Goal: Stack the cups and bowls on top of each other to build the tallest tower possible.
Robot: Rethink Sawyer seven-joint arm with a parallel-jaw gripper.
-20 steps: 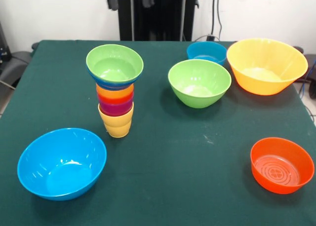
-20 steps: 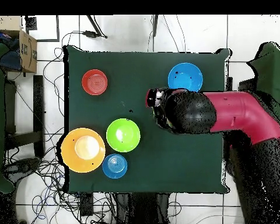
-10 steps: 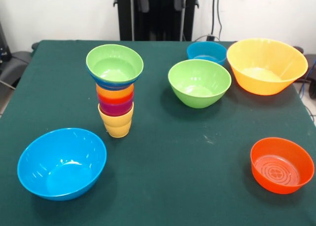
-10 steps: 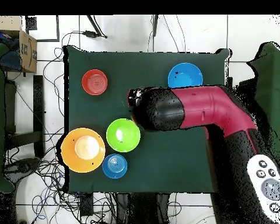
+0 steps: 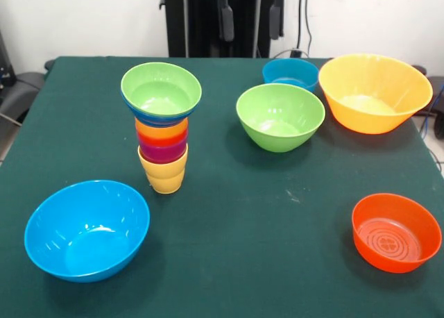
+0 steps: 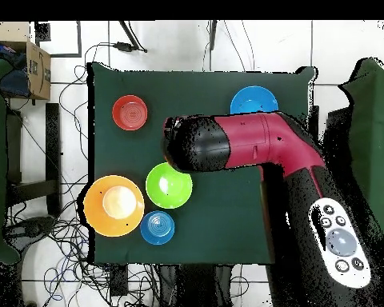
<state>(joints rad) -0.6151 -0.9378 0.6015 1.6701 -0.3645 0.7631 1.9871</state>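
Observation:
The tower stands left of centre in the front view. A yellow cup is its base, with purple, red-orange and orange cups nested above, then a dark blue bowl and a green bowl on top. My gripper hangs open and empty at the top edge, in front of and above the loose green bowl, to the right of the tower. In the overhead view my arm hides the tower and the gripper. Loose bowls: light blue, teal, orange-yellow, orange-red.
The dark green table carries everything. Seen from overhead, the green bowl, the orange-yellow bowl and the teal bowl cluster together, the orange-red bowl sits apart, and a cardboard box lies off the table.
The gripper's fingers have moved rightward along the top of the front view and dropped a little lower. Overhead, the arm has swept left across the table. No cup or bowl has moved.

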